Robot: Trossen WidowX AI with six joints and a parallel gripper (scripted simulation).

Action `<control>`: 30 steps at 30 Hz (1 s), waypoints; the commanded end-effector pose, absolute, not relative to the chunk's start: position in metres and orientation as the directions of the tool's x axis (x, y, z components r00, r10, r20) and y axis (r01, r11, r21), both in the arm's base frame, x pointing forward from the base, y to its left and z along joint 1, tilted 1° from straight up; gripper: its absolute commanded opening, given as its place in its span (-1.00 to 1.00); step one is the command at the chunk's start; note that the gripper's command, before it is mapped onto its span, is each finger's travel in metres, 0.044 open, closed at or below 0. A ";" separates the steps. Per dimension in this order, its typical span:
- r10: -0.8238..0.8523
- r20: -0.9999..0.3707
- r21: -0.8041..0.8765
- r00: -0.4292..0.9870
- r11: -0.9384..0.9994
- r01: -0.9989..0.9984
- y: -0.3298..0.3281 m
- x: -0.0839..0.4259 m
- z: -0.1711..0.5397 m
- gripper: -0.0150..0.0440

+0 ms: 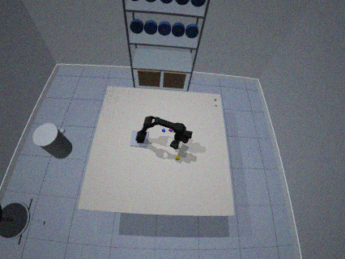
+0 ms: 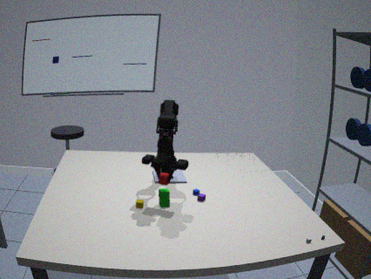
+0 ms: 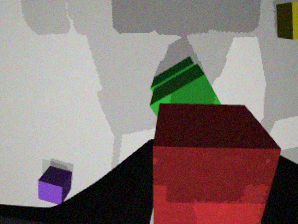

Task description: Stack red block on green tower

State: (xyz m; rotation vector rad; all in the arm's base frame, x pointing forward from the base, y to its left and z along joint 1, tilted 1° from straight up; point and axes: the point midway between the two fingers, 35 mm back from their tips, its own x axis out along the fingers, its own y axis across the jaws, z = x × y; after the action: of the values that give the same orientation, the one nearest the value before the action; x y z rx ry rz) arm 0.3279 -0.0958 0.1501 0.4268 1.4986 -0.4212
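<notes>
The red block is held in the air by my gripper, which is shut on it. It fills the lower right of the wrist view between the dark fingers. The green tower stands upright on the table. In the exterior view the red block shows above the tower's top, with a gap between them. In the wrist view the tower lies beyond the red block, which hides its near part. In the top view the arm hides the red block and the tower.
A yellow block lies to one side of the tower. A purple block and a blue block lie on the other side. The arm's shadow falls across the table.
</notes>
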 end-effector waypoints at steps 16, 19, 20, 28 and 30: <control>0.000 -1.000 0.012 0.025 0.857 0.516 -0.095 0.329 0.116 -0.49; 0.000 -1.000 0.012 0.025 0.857 0.516 -0.095 0.329 0.115 -0.49; 0.000 -1.000 0.012 0.025 0.857 0.516 -0.095 0.329 0.115 -0.49; 0.000 -1.000 0.012 0.025 0.857 0.516 -0.095 0.329 0.115 -0.49; 0.000 -1.000 0.012 0.025 0.857 0.516 -0.095 0.329 0.115 -0.49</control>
State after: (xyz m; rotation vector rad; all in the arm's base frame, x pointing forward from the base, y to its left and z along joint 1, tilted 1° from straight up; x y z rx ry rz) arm 0.3285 -0.0952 0.1158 0.4257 1.5054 -0.4199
